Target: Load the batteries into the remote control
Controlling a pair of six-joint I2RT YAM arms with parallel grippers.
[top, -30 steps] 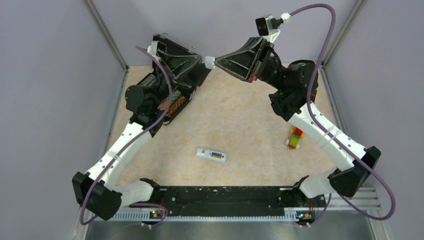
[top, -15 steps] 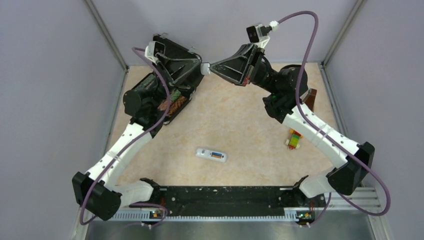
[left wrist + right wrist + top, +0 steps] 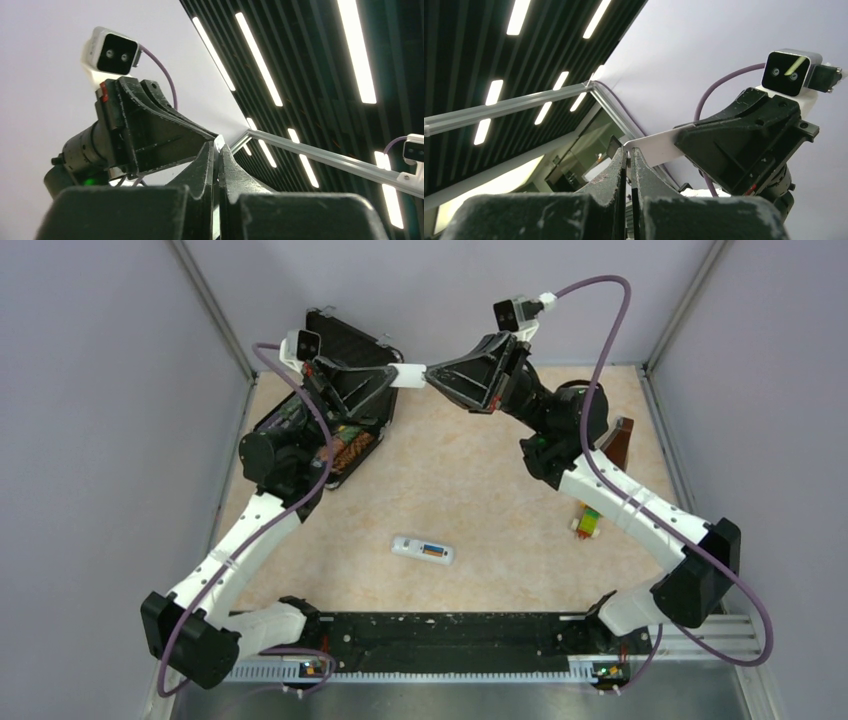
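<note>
The remote control point(image 3: 423, 550) lies on the table in front of the arm bases, back up. The batteries point(image 3: 432, 551) show as a small orange and blue patch in its slot. Both arms are raised at the far side, tip to tip. A small white flat cover piece point(image 3: 410, 375) bridges them. My left gripper point(image 3: 393, 377) is shut on its left end and my right gripper point(image 3: 430, 373) on its right end. The cover point(image 3: 659, 145) runs from my right gripper point(image 3: 629, 152) to the other hand. It shows as a white sliver point(image 3: 218, 144) in my left gripper point(image 3: 216, 148).
A black open case point(image 3: 340, 445) with items inside sits at the far left, under the left arm. A multicoloured toy block train point(image 3: 590, 521) lies at the right, partly behind the right arm. A brown object point(image 3: 618, 440) stands near the right wall.
The right arm held the white cover out to the left gripper. The left gripper, open before, has closed on the cover's free end. The remote has not moved.
</note>
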